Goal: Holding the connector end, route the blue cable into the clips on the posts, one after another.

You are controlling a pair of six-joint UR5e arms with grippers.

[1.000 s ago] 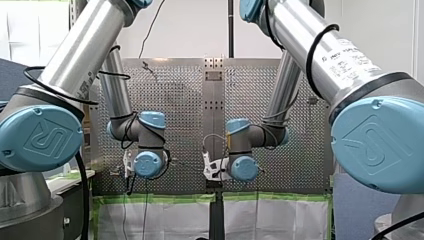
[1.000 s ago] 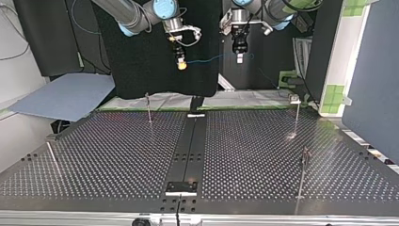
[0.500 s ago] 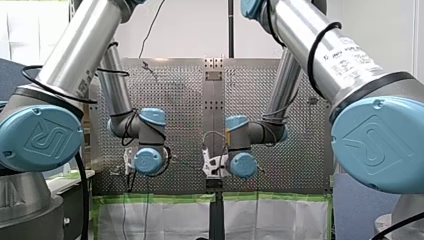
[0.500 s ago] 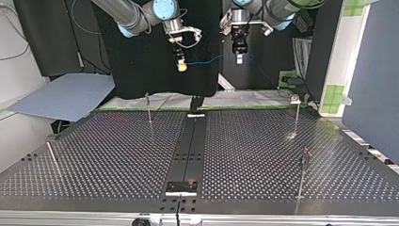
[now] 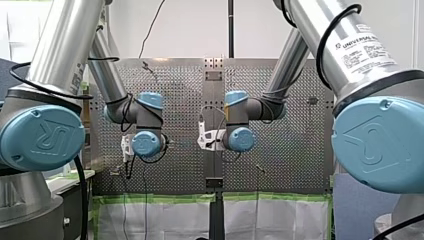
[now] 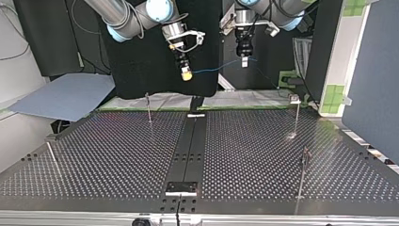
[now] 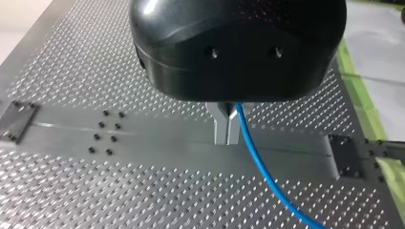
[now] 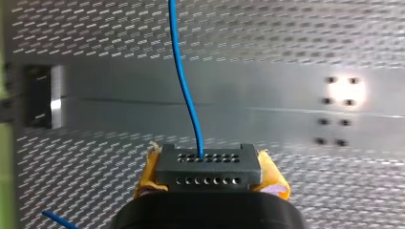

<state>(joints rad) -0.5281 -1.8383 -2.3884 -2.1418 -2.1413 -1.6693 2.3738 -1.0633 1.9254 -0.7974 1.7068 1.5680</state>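
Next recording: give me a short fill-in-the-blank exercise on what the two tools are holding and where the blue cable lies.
1. The connector is clamped between my right tool's ____ pads.
2. My left tool is ____ on the blue cable.
3. In the top view the cable spans the gap between the two tools, and it lies in ____ of the clips on the posts.

Missing words: yellow; shut; none.
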